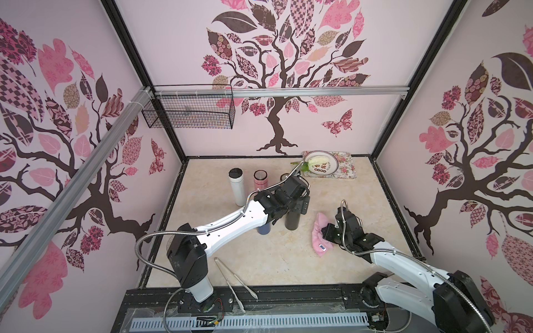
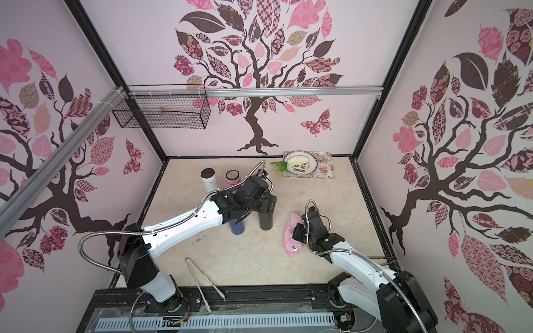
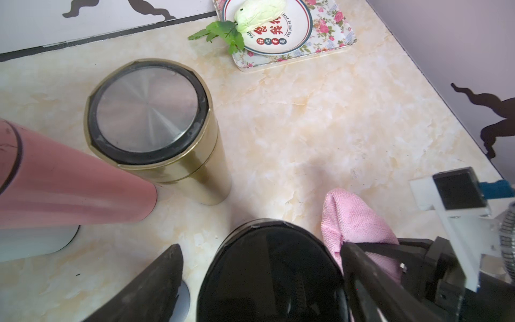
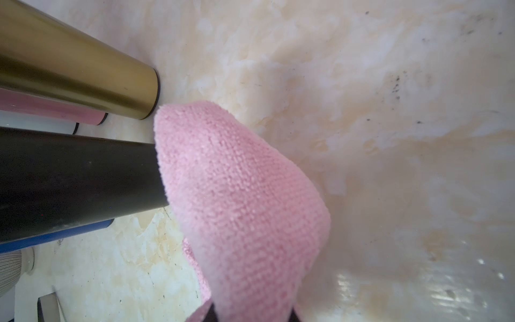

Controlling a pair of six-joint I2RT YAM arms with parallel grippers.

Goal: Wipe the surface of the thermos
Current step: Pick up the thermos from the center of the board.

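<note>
1. While the black thermos (image 1: pixel 292 221) stands upright near the middle of the desk (image 1: pixel 259 259), lid up and long axis vertical, a blue flask (image 1: pixel 264 229) sits just beside it and a gold one (image 3: pixel 167 156) stands behind.
2. Our left fingers (image 3: pixel 156 284) hang wide open astride its lid, one on each side. Bare desk shows between one finger and the lid, so we judge nothing is gripped yet.
3. Our right fingers (image 1: pixel 325 232) are closed on a pink cloth (image 4: pixel 239 195), near the thermos wall but apparently apart from it.
4. We expect a stiff, smooth, slippery shell. It is tall and narrow, so easy to tip. Its weight we cannot tell.
5. We would pinch across the lid or shoulder, leaving the wall free for the cloth.
</note>
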